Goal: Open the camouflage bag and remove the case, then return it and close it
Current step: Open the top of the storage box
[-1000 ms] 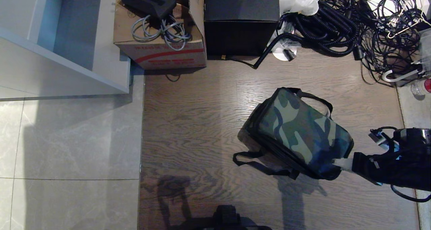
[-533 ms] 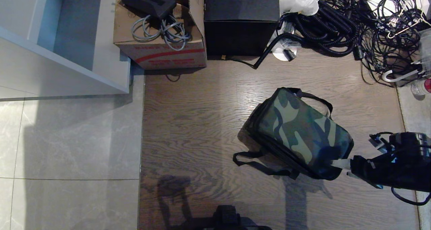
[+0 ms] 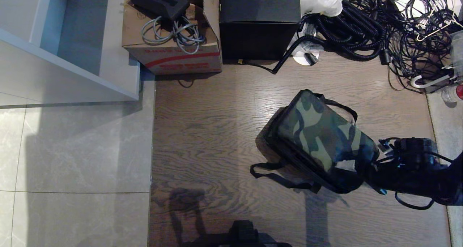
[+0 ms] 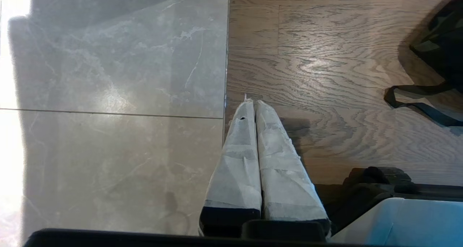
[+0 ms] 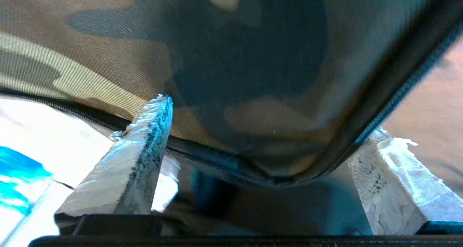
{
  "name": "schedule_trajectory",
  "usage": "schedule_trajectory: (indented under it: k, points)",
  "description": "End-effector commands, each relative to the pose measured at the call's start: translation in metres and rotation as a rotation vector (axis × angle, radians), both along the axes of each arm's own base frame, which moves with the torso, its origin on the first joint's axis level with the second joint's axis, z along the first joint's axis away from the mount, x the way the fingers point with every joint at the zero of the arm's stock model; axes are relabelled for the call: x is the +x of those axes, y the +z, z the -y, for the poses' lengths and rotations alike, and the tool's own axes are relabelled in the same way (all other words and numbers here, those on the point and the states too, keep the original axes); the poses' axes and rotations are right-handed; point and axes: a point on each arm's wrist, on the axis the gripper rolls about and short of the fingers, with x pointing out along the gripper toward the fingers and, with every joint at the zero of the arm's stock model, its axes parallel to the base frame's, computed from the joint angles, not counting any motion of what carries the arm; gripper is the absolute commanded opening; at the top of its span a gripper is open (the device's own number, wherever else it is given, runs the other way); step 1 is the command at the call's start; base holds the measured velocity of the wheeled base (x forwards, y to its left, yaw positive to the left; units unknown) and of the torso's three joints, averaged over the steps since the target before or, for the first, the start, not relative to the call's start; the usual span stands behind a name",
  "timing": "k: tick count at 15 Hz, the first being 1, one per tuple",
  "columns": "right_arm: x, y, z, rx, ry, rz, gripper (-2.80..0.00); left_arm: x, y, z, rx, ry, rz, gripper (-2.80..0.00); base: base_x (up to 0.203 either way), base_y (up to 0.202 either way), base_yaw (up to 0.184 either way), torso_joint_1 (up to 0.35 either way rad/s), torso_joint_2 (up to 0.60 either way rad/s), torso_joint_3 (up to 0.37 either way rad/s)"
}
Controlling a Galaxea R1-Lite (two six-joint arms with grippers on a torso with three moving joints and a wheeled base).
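While the camouflage bag point(image 3: 320, 140) lay on the wooden floor point(image 3: 209, 131) with its lid down, how far the task had got was hard to judge: the case was nowhere in view, so whether it had yet been out of the bag could not be told. The right gripper point(image 5: 264, 149) sat at the bag's near corner, fingers spread to either side of the zipped edge, pinching nothing. The left gripper point(image 4: 253, 106) hung parked over the floor, fingers pressed together.
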Motion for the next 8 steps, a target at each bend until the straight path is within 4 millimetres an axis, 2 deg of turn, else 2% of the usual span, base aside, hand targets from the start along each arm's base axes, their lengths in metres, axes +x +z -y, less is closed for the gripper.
schedule_trajectory:
  k: [1, 4, 5, 8]
  points:
    - [0.005, 0.001, -0.003, 0.020, -0.002, 0.027, 0.00, 0.000, 0.000, 0.000, 0.000, 0.000, 0.000, -2.80, 0.000, 0.000, 0.000, 0.000, 0.00, 0.000]
    - [0.000, 0.015, -0.004, 0.018, -0.005, 0.063, 0.00, 0.000, 0.000, 0.000, 0.000, 0.000, 0.000, -2.80, 0.000, 0.000, 0.000, 0.000, 0.00, 0.000]
    - [-0.002, 0.022, -0.004, 0.015, -0.005, 0.085, -2.80, 0.000, 0.000, 0.000, 0.000, 0.000, 0.000, -2.80, 0.000, 0.000, 0.000, 0.000, 0.00, 0.000]
    - [-0.010, 0.043, -0.004, 0.005, -0.005, 0.146, -2.80, 0.000, 0.000, 0.000, 0.000, 0.000, 0.000, -2.80, 0.000, 0.000, 0.000, 0.000, 0.00, 0.000]
